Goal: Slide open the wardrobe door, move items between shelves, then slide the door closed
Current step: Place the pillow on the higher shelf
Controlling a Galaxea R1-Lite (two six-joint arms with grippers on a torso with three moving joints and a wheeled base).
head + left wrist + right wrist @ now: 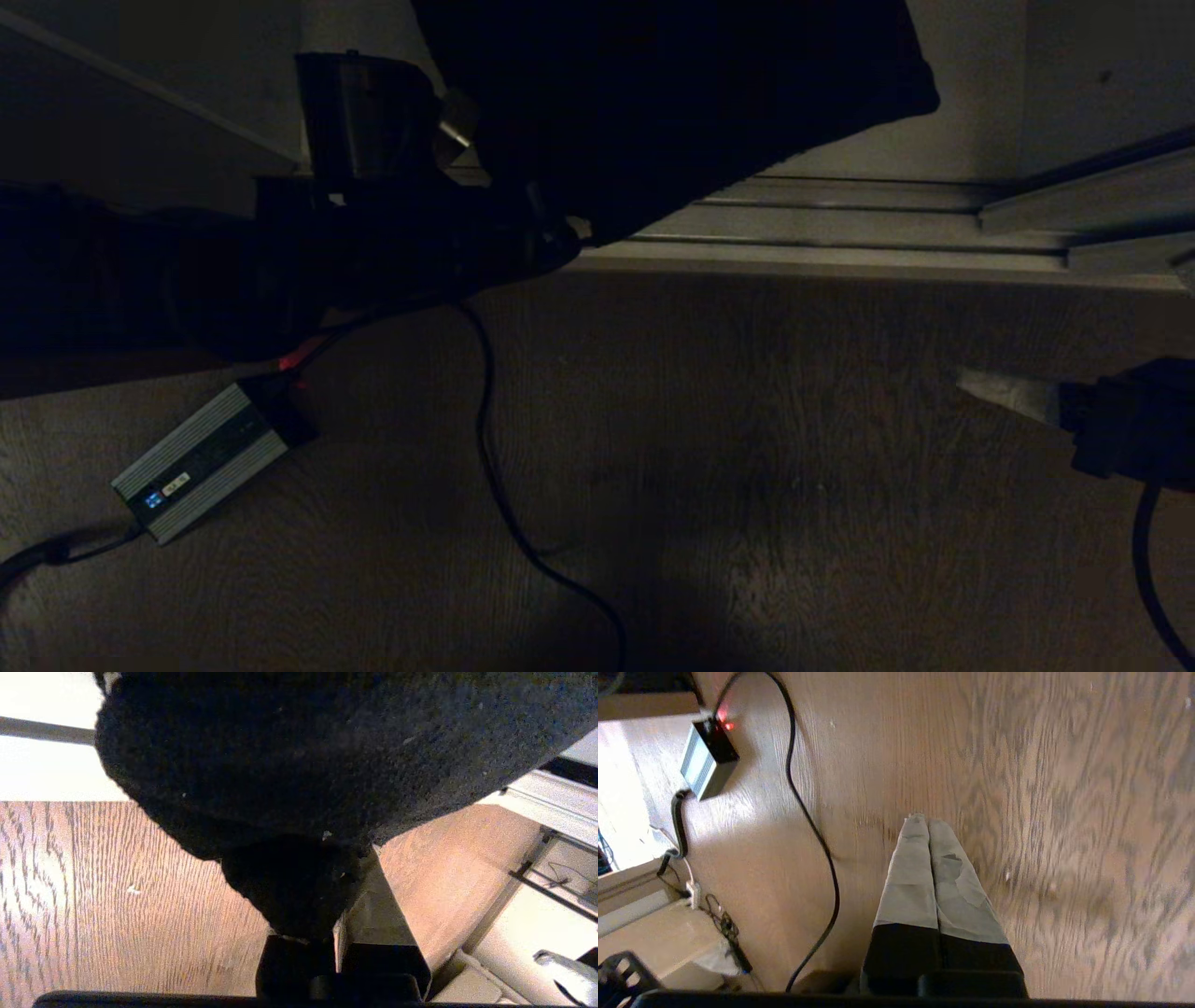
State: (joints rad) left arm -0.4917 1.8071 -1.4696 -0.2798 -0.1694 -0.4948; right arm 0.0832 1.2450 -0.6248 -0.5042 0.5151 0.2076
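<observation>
A black cushion [672,93] hangs over the wardrobe's threshold at the top of the head view, only its plain dark side showing. My left gripper [568,235] is shut on its lower corner. In the left wrist view the dark fabric [327,756] fills the upper half, bunched between my gripper's [327,933] jaws. My right gripper [971,383] hovers low over the wood floor at the right, shut and empty, its taped fingertips [920,826] pressed together. A pale framed panel edge, likely the sliding door [1083,201], stands on the track at far right. The shelves cannot be made out.
The ribbed metal floor track [840,233] runs across the wardrobe's front. A grey power brick [201,462] lies on the wood floor at the left, and its black cable [495,467] trails across the middle. The brick [707,760] and cable [817,835] also show beside my right gripper.
</observation>
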